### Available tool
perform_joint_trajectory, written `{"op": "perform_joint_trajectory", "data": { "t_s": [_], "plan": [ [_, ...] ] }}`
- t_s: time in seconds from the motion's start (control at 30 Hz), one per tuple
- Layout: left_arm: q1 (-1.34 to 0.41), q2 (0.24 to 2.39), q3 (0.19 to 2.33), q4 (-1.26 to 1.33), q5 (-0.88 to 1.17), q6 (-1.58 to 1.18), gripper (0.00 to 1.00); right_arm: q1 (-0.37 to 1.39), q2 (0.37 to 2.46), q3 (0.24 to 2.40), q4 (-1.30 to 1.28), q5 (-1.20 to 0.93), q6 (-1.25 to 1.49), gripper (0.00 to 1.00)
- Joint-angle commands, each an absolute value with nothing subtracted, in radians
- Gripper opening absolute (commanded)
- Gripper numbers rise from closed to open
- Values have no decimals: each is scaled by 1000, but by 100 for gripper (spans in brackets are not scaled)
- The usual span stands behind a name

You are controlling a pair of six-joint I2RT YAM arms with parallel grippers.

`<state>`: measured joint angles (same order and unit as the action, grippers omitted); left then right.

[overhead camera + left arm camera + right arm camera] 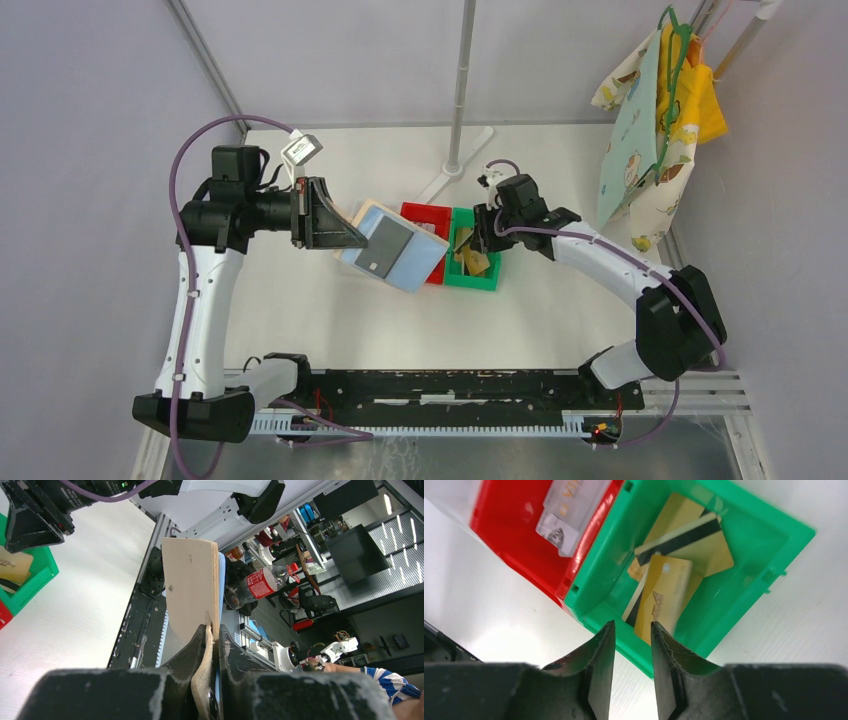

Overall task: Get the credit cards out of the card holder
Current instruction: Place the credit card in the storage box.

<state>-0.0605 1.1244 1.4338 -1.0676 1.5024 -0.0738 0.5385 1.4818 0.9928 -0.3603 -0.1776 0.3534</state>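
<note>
White table w/ red bin & green bin (touching) near centre

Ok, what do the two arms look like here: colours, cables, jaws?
The left arm and right arm match: white links, black joint housings and bases. A purple cable loops along each. The jaws are black, wedge-shaped, scuffed whitish at the edges.

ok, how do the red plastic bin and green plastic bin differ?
The red plastic bin holds a silvery-white card; the green plastic bin holds several gold cards, some showing a dark stripe. The right gripper hovers open over the green bin's edge, not the red one. Both are open-topped, side by side.
</note>
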Motion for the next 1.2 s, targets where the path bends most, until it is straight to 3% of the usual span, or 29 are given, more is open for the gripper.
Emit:
{"op": "perform_joint_trajectory", "data": {
  "t_s": [0.0,0.07,0.23,0.33,0.53,0.67,0.93,1.1,1.17],
  "plan": [
    [-56,1095,1446,-1034,1537,-52,2,536,1395,1085,-337,-132,333,45],
    [-55,1092,1445,-1033,1535,-52,2,536,1368,1113,-361,-110,336,57],
    [-55,1086,1440,-1031,1522,-46,2,538,1253,1169,-375,-76,339,73],
    [-56,1082,1431,-1031,1508,-35,2,539,1158,1174,-286,-198,366,85],
    [-55,1068,1411,-1031,1471,7,2,541,1035,1141,42,-580,563,98],
    [-57,1056,1400,-1035,1463,41,2,584,1025,1124,201,-671,654,98],
    [-57,1050,1396,-1044,1479,39,2,845,1149,1213,105,-591,494,98],
    [-58,1041,1396,-1044,1483,34,2,886,1184,1190,157,-650,491,98],
    [-58,1039,1391,-1045,1471,37,2,891,1187,1167,215,-678,524,93]
  ]
}}
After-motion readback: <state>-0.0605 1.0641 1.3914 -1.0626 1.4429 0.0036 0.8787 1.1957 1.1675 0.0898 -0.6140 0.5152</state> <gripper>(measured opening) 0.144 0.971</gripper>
